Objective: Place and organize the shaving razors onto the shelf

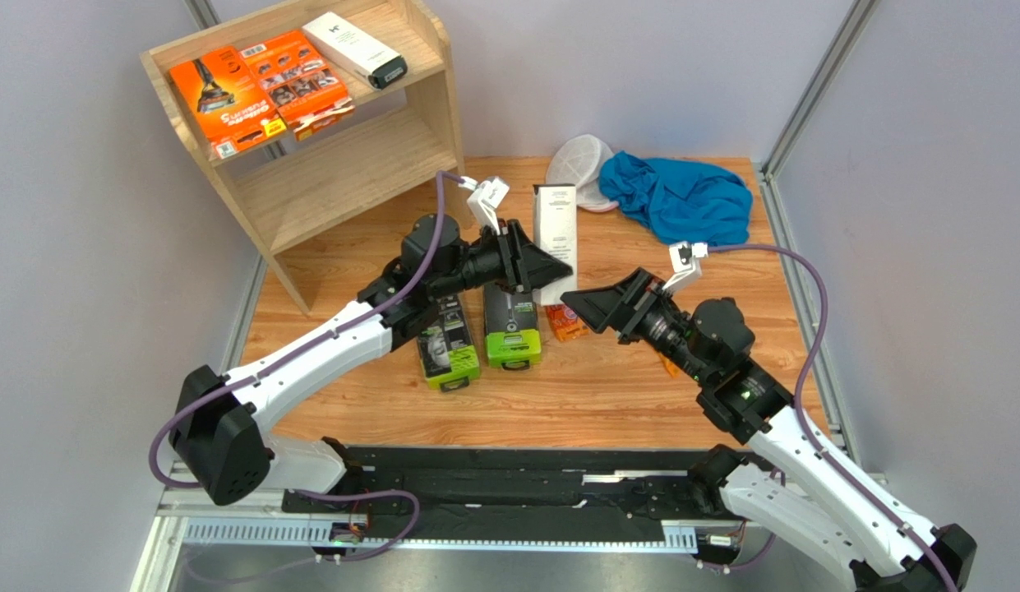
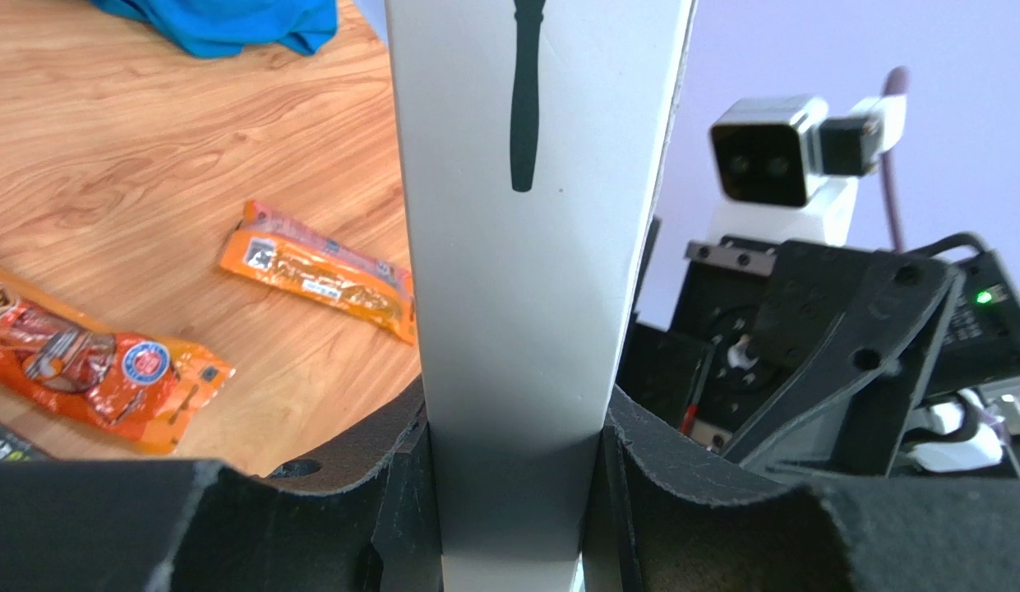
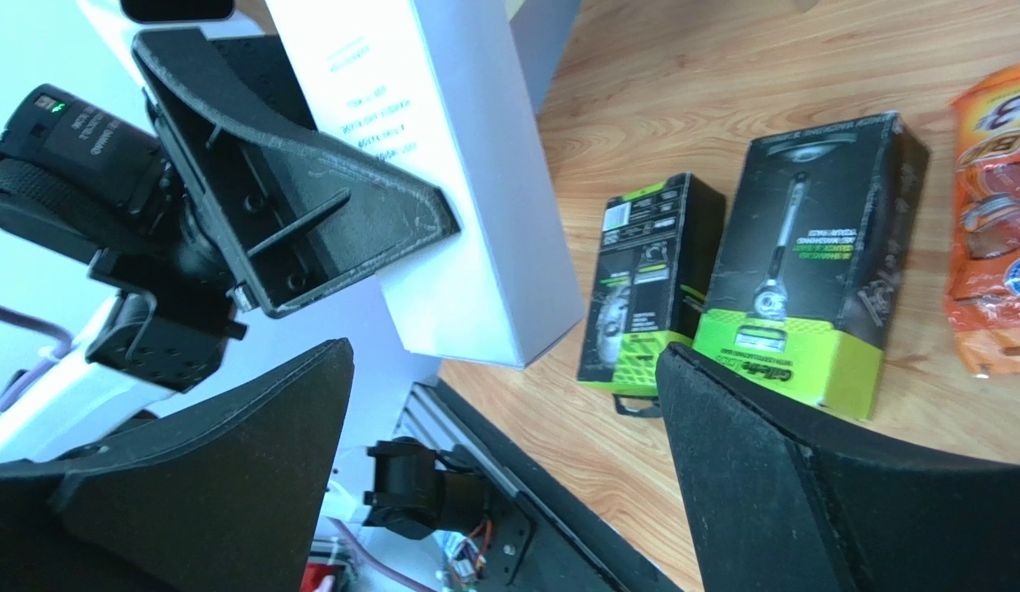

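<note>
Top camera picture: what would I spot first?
The left tool gripping a tall white box at the table's middle, with the right tool wide open just beside it. Then the bright orange packs on the shelf's top tier at back left, and the blue cloth at back right.

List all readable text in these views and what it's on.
"Gillette": on the lime band of the larger black-and-lime pack.
Upright white box: printed lines too small to read.
Orange packs on the shelf: print blurred.
Small orange packets on the table: print blurred.
</note>
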### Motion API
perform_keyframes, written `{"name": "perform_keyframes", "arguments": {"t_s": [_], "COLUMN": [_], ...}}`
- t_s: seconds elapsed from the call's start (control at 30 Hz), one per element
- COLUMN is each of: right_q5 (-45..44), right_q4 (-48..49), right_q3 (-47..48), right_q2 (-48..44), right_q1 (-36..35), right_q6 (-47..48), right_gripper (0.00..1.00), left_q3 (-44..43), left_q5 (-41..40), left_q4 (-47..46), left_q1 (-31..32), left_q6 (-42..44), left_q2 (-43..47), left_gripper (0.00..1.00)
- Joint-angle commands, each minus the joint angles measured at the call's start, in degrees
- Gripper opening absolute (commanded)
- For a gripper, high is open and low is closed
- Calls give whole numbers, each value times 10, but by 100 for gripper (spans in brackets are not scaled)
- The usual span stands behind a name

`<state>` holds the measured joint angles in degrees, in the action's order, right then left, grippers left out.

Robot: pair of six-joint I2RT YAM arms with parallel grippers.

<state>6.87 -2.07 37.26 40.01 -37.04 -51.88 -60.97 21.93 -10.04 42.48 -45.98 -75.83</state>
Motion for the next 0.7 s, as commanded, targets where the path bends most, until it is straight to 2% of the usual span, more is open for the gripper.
{"name": "perform_keyframes", "arguments": {"t_s": [0.0, 0.13, 0.2, 0.33, 0.47, 0.6, 0.67], "right_q5": [6, -1, -15, -55, -47, -35, -28], "right_q4": [140, 166, 199, 256, 318, 319, 296], "right_q3": [-24, -35, -55, -93, -104, -88, -68], "right_q2": [0, 0, -9, -20, 1, 20, 22], "right_q1": [1, 1, 0, 1, 4, 6, 14], "right_q6": [-38, -35, -35, -38, -40, -19, -4], "right_gripper": [96, 95, 90, 90, 88, 86, 85], "left_q3": [-13, -22, -21, -1, 2, 3, -8], "left_q5": [34, 64, 93, 108, 132, 151, 170], "left_q4": [-103, -139, -162, -246, -306, -364, -356], "left_q1": [-10, -29, -37, -48, -47, -52, -53], "left_q6": [-47, -68, -94, -143, -196, -229, -224], "left_q2": [-6, -18, -28, -42, -68, -91, -95], "left_gripper": [0, 0, 0, 0, 0, 0, 0]}}
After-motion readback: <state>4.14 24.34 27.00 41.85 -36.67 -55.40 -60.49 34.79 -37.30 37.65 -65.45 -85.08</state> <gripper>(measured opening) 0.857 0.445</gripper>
